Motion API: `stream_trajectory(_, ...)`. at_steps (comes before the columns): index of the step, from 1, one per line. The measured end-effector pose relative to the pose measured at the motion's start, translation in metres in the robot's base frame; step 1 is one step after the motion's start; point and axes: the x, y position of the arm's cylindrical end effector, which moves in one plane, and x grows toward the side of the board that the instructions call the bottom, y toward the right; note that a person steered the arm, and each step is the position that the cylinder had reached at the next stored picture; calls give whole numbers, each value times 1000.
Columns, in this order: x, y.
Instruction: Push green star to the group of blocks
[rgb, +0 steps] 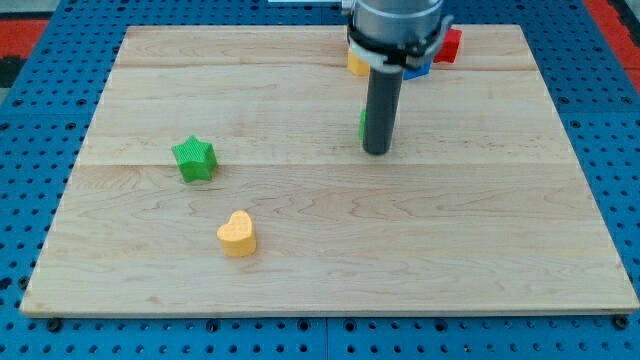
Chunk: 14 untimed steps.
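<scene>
Near the view's top edge, your dark rod hides most of the group: a red block (450, 45), a yellow block (356, 64), a blue block (418, 71) and a green sliver (363, 123) just left of the rod, shapes unclear. My tip (377, 152) rests on the pale wooden bench (330, 240); this tool has nothing to open or close. The bright green star-shaped block (194, 158) lies flat at the view's left, well apart from the tip, no long axis. A yellow heart-shaped block (238, 234) sits below it.
</scene>
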Motion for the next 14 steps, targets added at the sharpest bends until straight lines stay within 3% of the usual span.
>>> stream_trajectory(1, -60, 6)
stream_trajectory(2, -19, -9)
stream_trajectory(3, 66, -33)
stream_trajectory(5, 78, -207)
stream_trajectory(6, 67, -261)
stream_trajectory(8, 2, -57)
stream_trajectory(9, -5, 21)
stream_trajectory(10, -4, 38)
stream_trajectory(11, 5, -38)
stream_trajectory(12, 10, -59)
stream_trajectory(13, 40, -116)
stream_trajectory(14, 4, -128)
